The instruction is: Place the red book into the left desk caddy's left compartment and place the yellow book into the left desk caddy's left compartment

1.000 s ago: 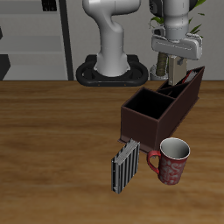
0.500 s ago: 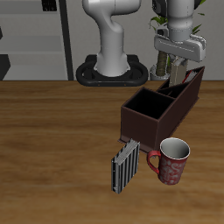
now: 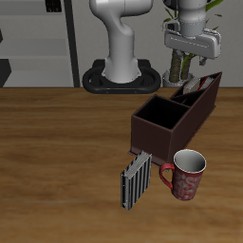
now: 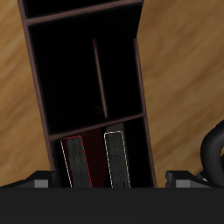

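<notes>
The left desk caddy [image 3: 155, 130] is a long dark maroon box running diagonally away from the table's front edge. Its left compartment [image 3: 197, 91] is the narrow far end. In the wrist view two thin books stand on edge side by side in that compartment [image 4: 94, 140]: the red book [image 4: 75, 163] and the yellow book [image 4: 115, 159]. My gripper [image 3: 191, 68] hangs open above that end, clear of the caddy, with nothing between its fingers [image 4: 188, 179]. The wrist view looks straight down into the caddy [image 4: 142, 79].
A red patterned mug [image 3: 187, 176] stands near the caddy's near end. A grey-and-black striped book [image 3: 136, 180] leans upright beside it. The robot's base [image 3: 119, 78] and a plant [image 3: 176, 66] are behind the caddy.
The gripper has risen a little above the caddy's far end. The yellow book has gone down into the caddy's far compartment; the other books, mug and caddy have not moved.
</notes>
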